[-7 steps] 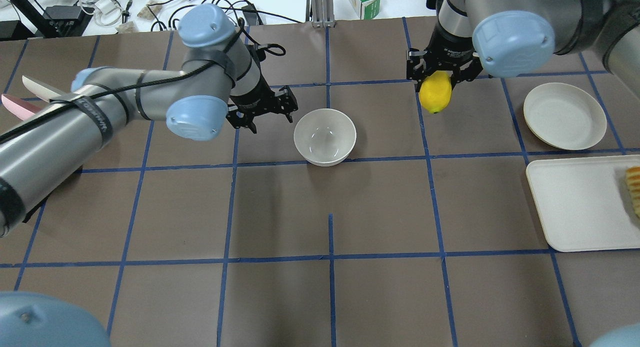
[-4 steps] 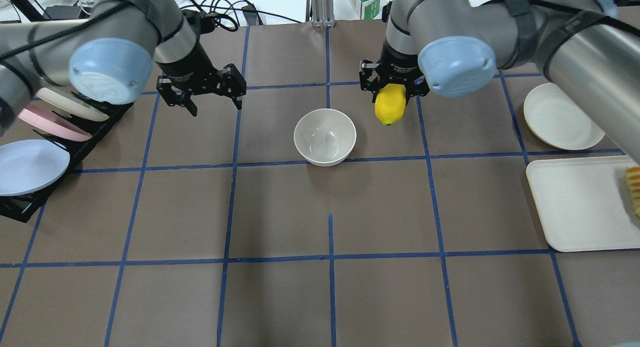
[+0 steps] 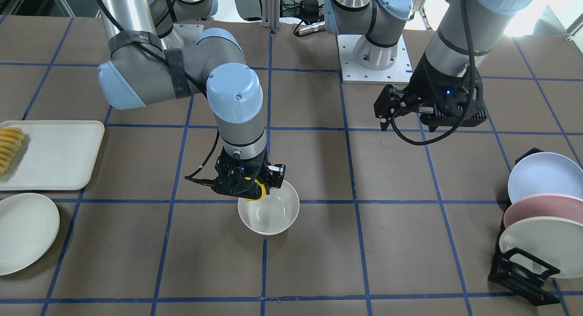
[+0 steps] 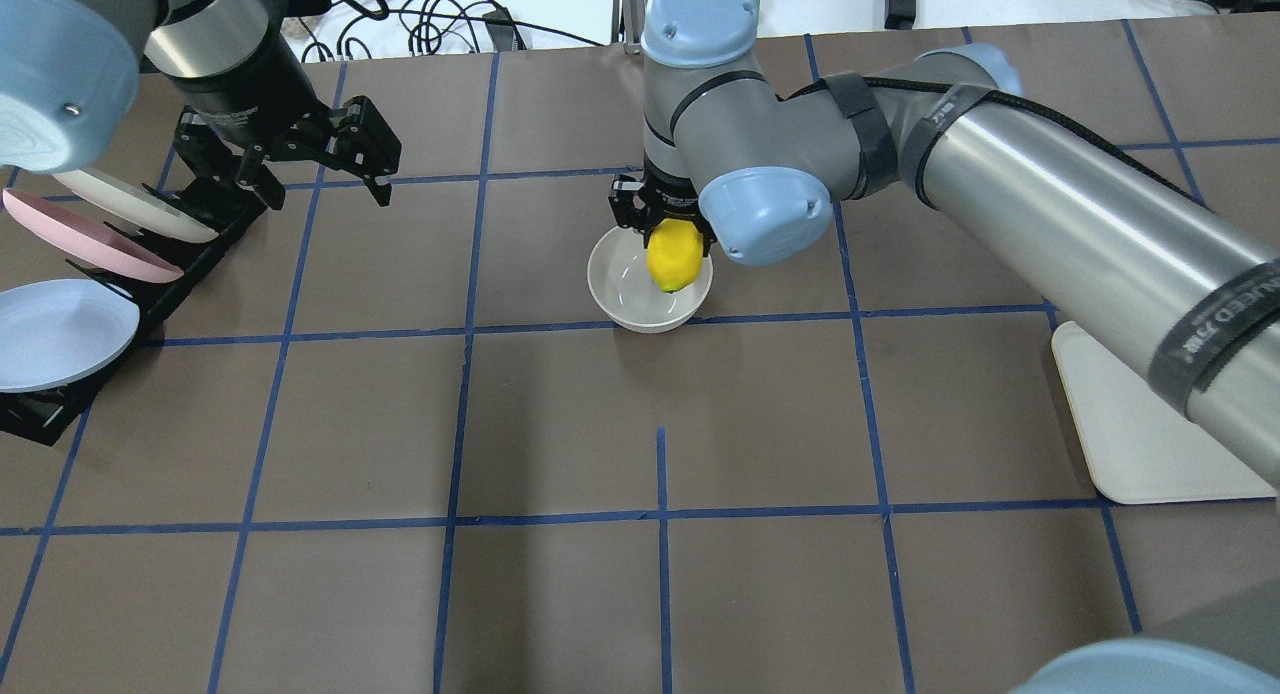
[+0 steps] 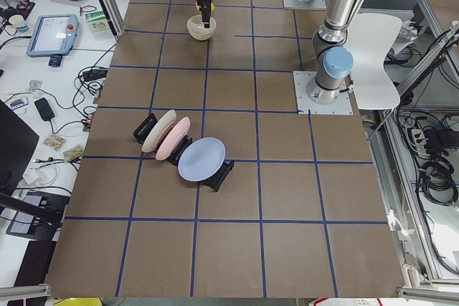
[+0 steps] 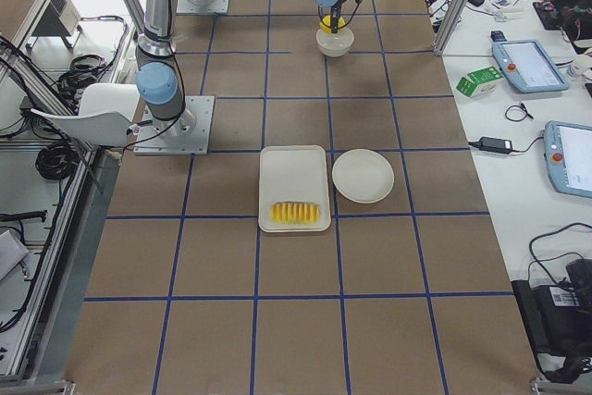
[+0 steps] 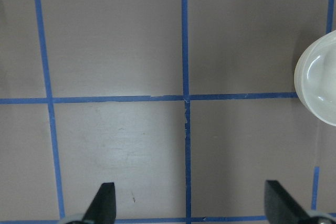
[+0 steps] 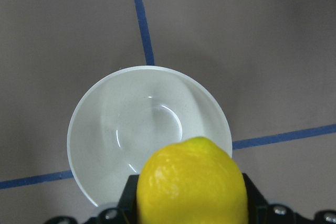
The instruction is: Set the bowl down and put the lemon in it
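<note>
Overhead exterior: my right claw (image 4: 662,229) pinching small bright yellow oval lemon (image 4: 675,261), held above right part of deep glossy off-white bowl (image 4: 612,299) at table centre. My left claw (image 4: 328,194) spread, empty, far left beside black plate rack (image 4: 165,292).

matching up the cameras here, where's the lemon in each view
front-facing: lemon centre, over the bowl's upper-left rim
overhead: upper centre, over the bowl's right side
exterior left: too small to tell
exterior right: top centre, above the bowl
left wrist: not in it
right wrist: bottom centre
shared landmark: the bowl, at the left wrist view's right edge
</note>
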